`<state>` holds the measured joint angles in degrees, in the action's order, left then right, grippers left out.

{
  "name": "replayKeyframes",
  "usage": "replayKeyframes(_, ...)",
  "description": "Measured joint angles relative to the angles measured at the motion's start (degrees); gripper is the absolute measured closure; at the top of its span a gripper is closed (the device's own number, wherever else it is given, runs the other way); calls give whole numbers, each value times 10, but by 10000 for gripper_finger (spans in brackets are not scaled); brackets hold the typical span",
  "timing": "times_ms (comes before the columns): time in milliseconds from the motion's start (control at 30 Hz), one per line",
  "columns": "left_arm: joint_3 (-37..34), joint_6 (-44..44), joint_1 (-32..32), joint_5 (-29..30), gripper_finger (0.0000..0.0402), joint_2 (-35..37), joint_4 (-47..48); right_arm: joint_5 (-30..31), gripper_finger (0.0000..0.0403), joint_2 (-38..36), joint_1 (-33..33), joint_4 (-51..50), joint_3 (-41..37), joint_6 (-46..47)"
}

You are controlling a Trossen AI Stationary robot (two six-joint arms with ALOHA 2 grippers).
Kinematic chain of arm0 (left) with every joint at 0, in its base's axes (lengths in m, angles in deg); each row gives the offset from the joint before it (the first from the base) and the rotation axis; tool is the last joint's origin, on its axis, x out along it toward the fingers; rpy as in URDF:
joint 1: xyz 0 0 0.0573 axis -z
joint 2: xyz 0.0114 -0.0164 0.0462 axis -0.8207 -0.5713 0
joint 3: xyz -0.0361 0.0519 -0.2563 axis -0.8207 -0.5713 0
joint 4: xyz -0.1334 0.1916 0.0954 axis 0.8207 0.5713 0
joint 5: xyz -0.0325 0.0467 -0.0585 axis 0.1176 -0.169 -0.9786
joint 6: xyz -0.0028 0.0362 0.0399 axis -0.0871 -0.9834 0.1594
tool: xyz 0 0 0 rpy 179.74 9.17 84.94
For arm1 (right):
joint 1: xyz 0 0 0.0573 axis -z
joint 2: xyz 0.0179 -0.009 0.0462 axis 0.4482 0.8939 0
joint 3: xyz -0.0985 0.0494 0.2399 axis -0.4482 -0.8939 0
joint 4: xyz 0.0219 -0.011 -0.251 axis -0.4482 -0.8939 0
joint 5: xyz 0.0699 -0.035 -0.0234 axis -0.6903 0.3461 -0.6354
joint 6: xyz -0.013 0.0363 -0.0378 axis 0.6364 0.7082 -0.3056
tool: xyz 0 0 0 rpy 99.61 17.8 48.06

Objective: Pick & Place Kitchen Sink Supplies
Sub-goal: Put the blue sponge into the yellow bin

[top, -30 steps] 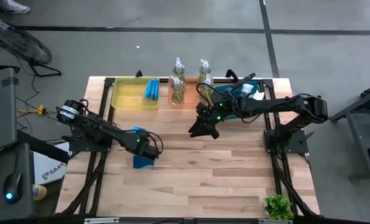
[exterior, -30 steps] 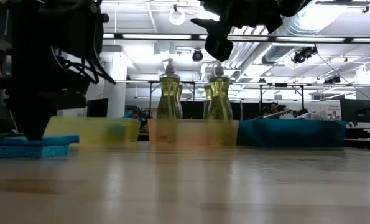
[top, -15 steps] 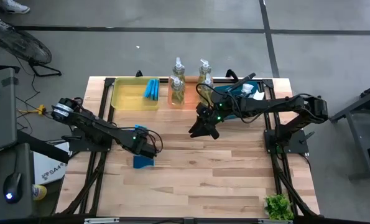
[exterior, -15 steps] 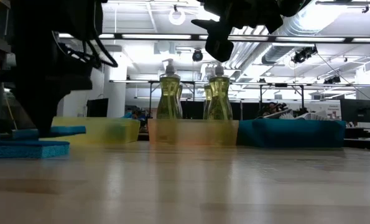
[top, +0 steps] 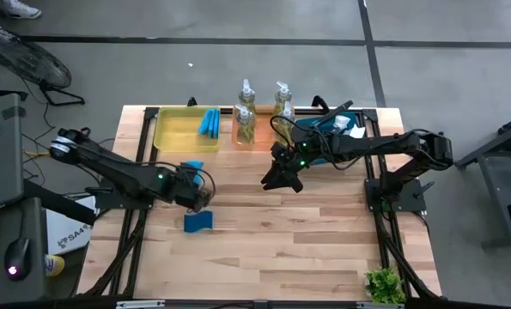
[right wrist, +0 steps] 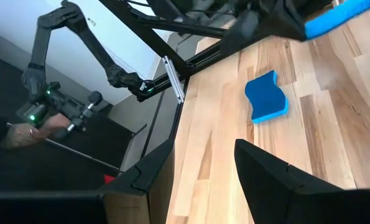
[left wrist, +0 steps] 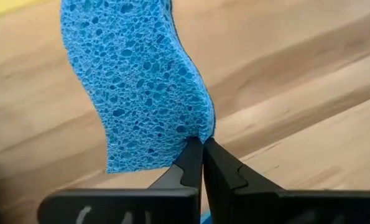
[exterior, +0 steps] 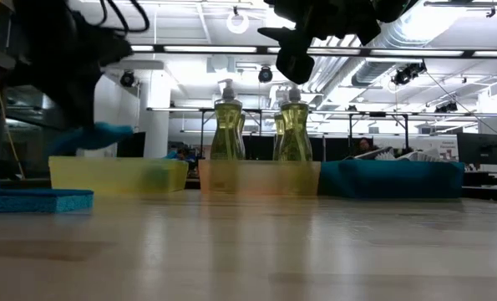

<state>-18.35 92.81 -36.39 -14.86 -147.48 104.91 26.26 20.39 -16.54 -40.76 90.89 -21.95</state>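
Observation:
My left gripper [left wrist: 201, 163] is shut on a blue wavy-edged sponge [left wrist: 135, 81], which it holds above the table's left middle [top: 191, 166]; the low view shows this sponge [exterior: 93, 138] higher than the yellow tray's rim. A second blue sponge [top: 198, 221] lies flat on the wood just nearer the front edge. My right gripper [top: 276, 180] hangs open over the table's middle with nothing between its fingers [right wrist: 203, 168]. Three more blue sponges [top: 209, 123] lie in the yellow tray [top: 173, 133]. Pump bottles of yellowish soap [top: 246, 120] stand in the orange tray. My left gripper pinches the sponge between its two fingers at one corner of its thin wavy edge [left wrist: 196, 129], only at the fingers' free ends. The fingers slant downward. The sponge sticks out beyond the fingertips, lifted clear of the table and of the other sponge.
Yellow, orange [top: 245, 136] and blue [top: 337, 130] trays line the far edge. More soap bottles [top: 282, 94] stand at the back. A small green plant [top: 384, 283] sits at the near right corner. A person's hand [right wrist: 23, 134] shows beyond the table.
My left gripper, staying shut, has risen with the blue sponge and tipped a little. The sponge lay low, right over the second sponge; it now hangs well clear, above tray height. The second sponge has stayed on the table.

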Motion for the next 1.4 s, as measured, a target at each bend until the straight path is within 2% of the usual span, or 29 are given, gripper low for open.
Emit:
replayKeyframes(500,-12,-27,-2,154,401,170,1,11,242,0,0,-2,0,-15)
replayKeyframes(600,-29,-34,-20,160,401,207,0,18,242,0,0,-2,0,-17)
replayKeyframes(767,-54,-110,-76,146,401,261,-43,35,242,0,0,3,0,-20)
replayKeyframes(900,-68,-189,-144,103,401,291,-80,43,242,0,0,4,0,-20)
replayKeyframes(1033,-74,-282,-235,33,401,298,-117,57,242,0,0,7,0,-17)
replayKeyframes(1300,-74,-459,-440,-143,401,279,-202,71,242,0,-1,7,0,-9)
replayKeyframes(1400,-74,-515,-517,-232,401,255,-230,73,242,0,-2,7,0,2)
